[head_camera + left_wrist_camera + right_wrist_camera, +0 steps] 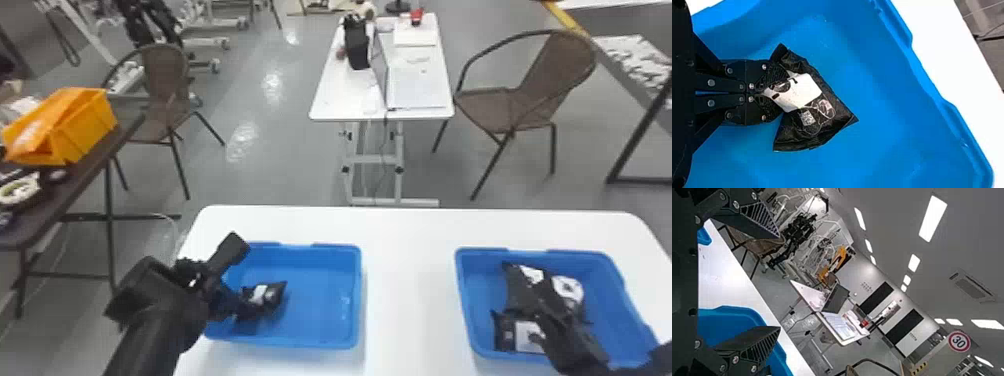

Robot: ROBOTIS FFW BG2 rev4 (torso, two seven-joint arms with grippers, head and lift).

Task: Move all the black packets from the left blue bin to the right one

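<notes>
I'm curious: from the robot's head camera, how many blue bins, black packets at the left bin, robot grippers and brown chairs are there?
Blue bins: 2 (left bin, right bin)
Black packet: 1
Grippers: 2 (left gripper, right gripper)
Brown chairs: 2 (left chair, right chair)
Total: 7

A lab or workshop, by its wheeled metal frames [207, 44], black jointed machinery [799, 229], laptop [836, 299] on a white table [340, 95], strip-like ceiling lights [933, 218] and shiny grey floor [280, 170].
</notes>
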